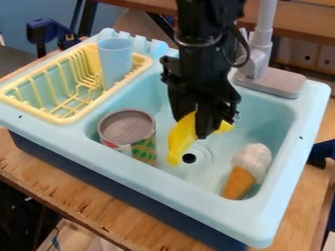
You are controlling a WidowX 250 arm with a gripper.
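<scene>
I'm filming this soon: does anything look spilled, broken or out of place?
No spill or damage shows. Slightly odd: food in a sink, where dishes would be expected: ice cream cone lying down, can upright, banana in the jaws.

The arm is black, with a looping black cable.

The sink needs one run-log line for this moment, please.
gripper: at yellow banana | banana: in sink, near drain | can, ice-cream cone: in sink | blue cup: in yellow rack
</scene>
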